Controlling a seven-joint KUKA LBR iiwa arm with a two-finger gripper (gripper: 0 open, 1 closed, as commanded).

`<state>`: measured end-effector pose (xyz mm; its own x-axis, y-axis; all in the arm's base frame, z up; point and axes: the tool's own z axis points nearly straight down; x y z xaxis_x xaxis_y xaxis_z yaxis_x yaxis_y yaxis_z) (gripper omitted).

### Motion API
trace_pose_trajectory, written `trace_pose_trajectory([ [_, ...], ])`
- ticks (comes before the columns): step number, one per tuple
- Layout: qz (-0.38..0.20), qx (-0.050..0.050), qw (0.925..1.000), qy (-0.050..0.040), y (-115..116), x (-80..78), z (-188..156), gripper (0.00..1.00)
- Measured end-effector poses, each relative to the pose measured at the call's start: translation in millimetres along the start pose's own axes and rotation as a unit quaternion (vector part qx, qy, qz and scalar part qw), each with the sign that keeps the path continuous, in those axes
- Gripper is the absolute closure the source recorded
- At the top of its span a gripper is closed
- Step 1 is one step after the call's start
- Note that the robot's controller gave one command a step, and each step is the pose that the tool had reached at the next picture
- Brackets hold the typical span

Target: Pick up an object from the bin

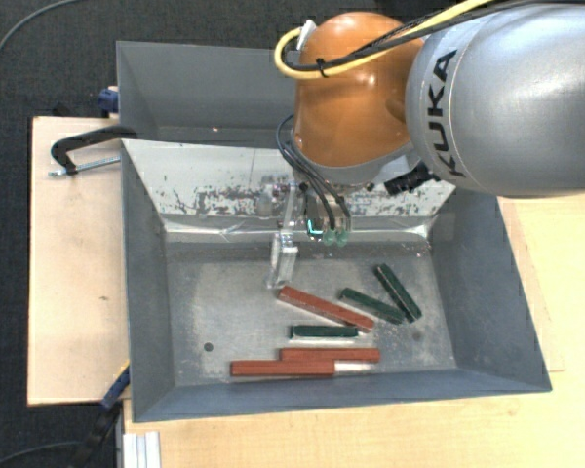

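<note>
Red-brown flat stick [324, 308], end near gripper [283, 269] | likely light, stiff, slick | pinch across narrow width, mid-length | gripper opening: cannot tell

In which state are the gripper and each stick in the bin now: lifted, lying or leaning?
gripper: low in the bin, over the left end of the slanted red-brown stick.
slanted red-brown stick: lying flat, not lifted.
middle green stick: lying flat, slanted.
right green stick: lying flat, slanted.
green-and-white stick: lying flat, level.
white-tipped red-brown stick: lying flat.
front red-brown stick: lying flat, against it.
</note>
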<state>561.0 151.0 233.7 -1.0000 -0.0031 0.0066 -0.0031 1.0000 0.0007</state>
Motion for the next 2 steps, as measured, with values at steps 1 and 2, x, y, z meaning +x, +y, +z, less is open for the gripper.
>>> trace_pose_trajectory([
  [1, -0.157, 0.002, 0.9876, -0.0009, -62.4, 20.3, 53.9, 0.00],
  [2, -0.084, 0.000, 0.9965, -0.0008, -94.8, 0.7, 165.9, 0.00],
])
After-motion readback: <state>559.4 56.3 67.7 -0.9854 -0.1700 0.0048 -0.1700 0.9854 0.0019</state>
